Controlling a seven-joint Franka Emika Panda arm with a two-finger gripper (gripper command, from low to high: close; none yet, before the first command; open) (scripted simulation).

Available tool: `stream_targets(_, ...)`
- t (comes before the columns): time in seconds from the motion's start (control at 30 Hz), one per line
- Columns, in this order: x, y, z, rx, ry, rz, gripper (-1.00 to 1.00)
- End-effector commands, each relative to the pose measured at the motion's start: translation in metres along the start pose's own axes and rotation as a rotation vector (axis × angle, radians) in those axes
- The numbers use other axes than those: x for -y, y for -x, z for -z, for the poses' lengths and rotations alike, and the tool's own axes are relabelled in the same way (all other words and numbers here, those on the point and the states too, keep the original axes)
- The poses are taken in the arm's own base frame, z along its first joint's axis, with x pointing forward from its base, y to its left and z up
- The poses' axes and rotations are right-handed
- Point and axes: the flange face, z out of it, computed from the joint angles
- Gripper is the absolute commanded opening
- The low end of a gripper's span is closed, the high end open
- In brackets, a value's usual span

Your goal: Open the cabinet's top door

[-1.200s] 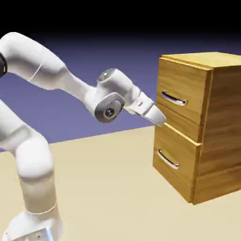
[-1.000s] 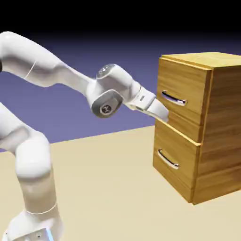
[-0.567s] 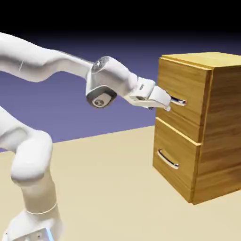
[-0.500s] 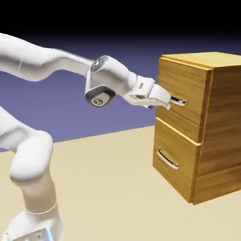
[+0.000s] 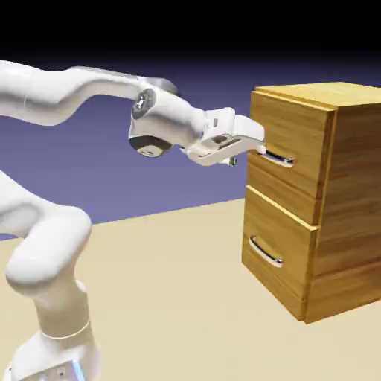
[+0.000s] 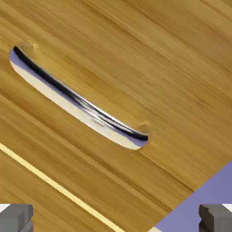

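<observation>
1. Reaching the upper handle looks to be the step in hand: the arm (image 5: 167, 119) holds its jaws (image 5: 248, 154) close by the curved silver bar handle (image 5: 277, 158) on the cabinet's upper drawer front (image 5: 298, 130).
2. The wood-grain cabinet (image 5: 350, 201) stands on the pale surface (image 5: 164, 298), toward the exterior view's right, and the surface's far edge runs back behind it. Its upper drawer front appears shut, nearly in line with the lower drawer front (image 5: 279, 223).
3. The jaws are open, the two fingertips wide apart with nothing gripped between them. One shows just beside the handle's near end in the exterior view; whether it touches the bar, I cannot tell.
4. In the hand view the bar slants across the wood, above and to one side of the gap between the fingertips, so the grip seems neither centred nor squared to it.
5. The next move calls for shifting and rolling the hand until one finger can pass on each side of the bar, then going in, closing, and pulling straight out from the cabinet. Closing from here would probably miss the bar, or knock its end.
</observation>
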Motion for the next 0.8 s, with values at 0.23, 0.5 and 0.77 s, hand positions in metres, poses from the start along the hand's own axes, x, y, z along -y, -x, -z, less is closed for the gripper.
stream_targets(0.23,0.014,0.004,-0.003,-0.088,-0.016,0.165,0.00)
stream_targets(0.5,0.030,0.012,-0.015,-0.185,-0.011,0.341,0.00)
stream_targets(0.77,0.045,0.023,-0.034,-0.285,0.022,0.523,0.00)
